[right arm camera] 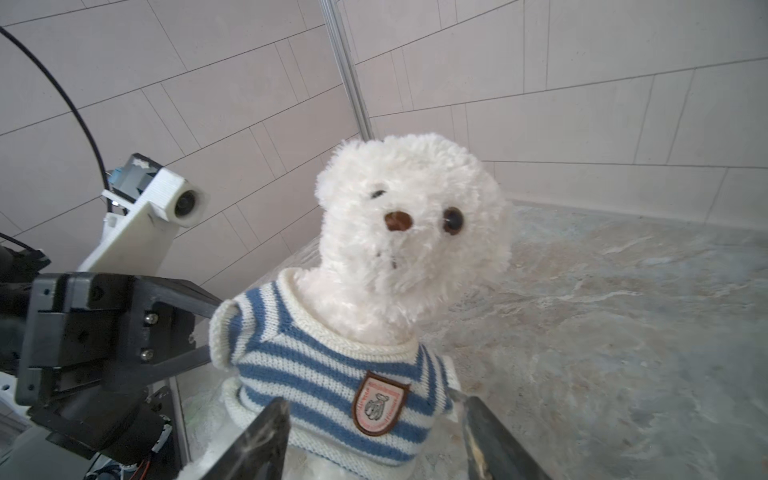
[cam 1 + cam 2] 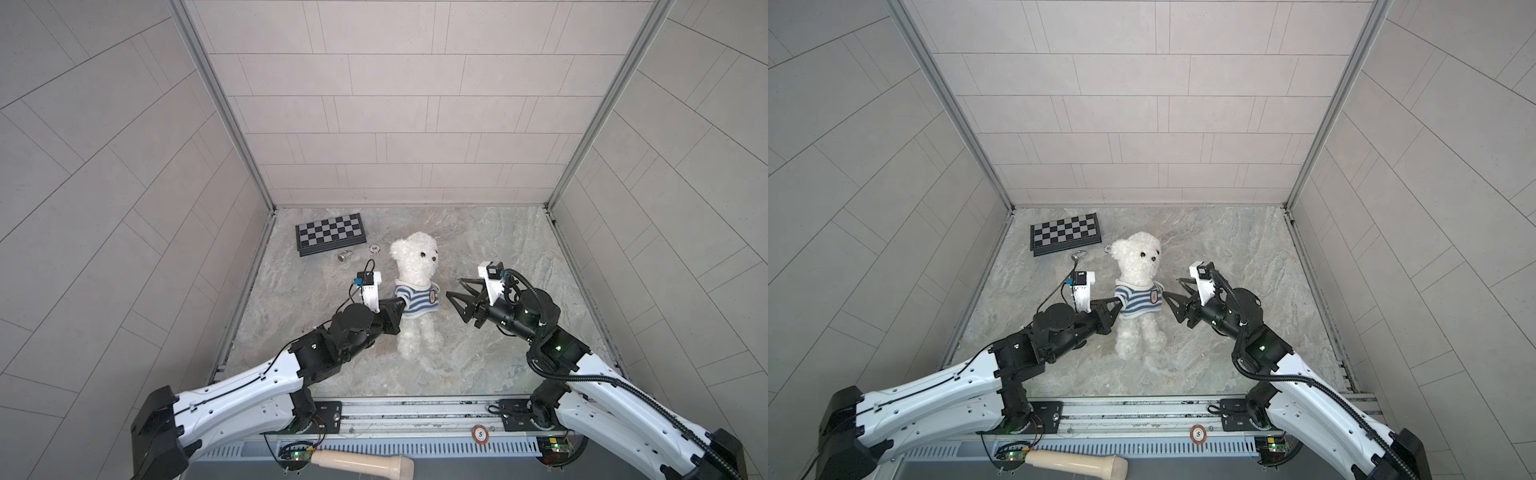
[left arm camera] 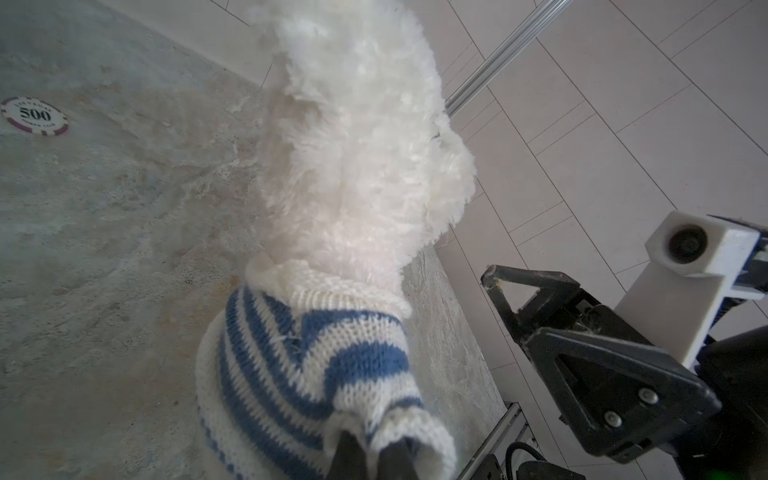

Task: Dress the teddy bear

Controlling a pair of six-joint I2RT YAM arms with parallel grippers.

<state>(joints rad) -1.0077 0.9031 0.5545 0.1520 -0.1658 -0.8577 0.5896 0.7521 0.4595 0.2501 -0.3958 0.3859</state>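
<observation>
The teddy bear [image 2: 415, 257] is showing as a fluffy white plush with 2 dark eyes, a brown nose and round ears. It is wearing a blue-and-white striped shirt [image 2: 417, 301] carrying a shield badge [image 1: 380, 405] on the chest. It is resting near the middle of the marble table [image 2: 498, 249], between the 2 arms, with its head pointing toward the back wall and its legs toward the front rail. A chessboard [image 2: 330, 232] is lying behind it to the left.

The left gripper [image 2: 400, 302] is pinching fully closed on the cuff of 1 shirt sleeve. The right gripper [image 2: 453, 287] is standing wide open just beside the opposite sleeve, gripping nothing.

The bear's arms are lying hidden under the knit, so I cannot tell whether they are filling the sleeves. The left wrist view is catching only the back of the head, and the right wrist view is cutting off the legs. In a top view the poker chip [image 2: 1107, 248] is peeking half hidden from behind an ear.
</observation>
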